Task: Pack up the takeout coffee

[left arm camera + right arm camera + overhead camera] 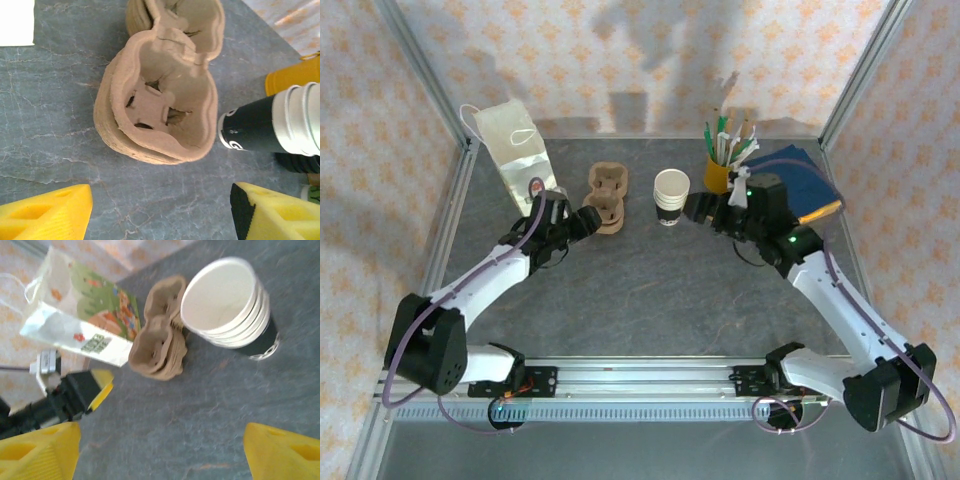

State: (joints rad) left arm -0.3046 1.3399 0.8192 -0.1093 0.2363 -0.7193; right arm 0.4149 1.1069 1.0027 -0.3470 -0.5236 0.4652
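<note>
Far left of the stack of moulded-pulp cup carriers (pixel 607 198), the printed paper bag (pixel 520 158) stands with its handles up, presumably so the order can be lowered in from above. Just left of the carriers the left gripper (pixel 160 216) hovers low over the tabletop (pixel 650 290), jaws released and empty, lined up on the nearest cup well, probably to separate one carrier from the nest. Just right of the carriers stands the lidless stack of white cups (pixel 670 196) with a dark band. Right of that, the right gripper (pixel 160 454) faces it, jaws likewise spread with nothing between them. Further right of the carriers sits the yellow cup (pixel 718 172) of sticks and straws. Where the takeout coffee stands I cannot tell
</note>
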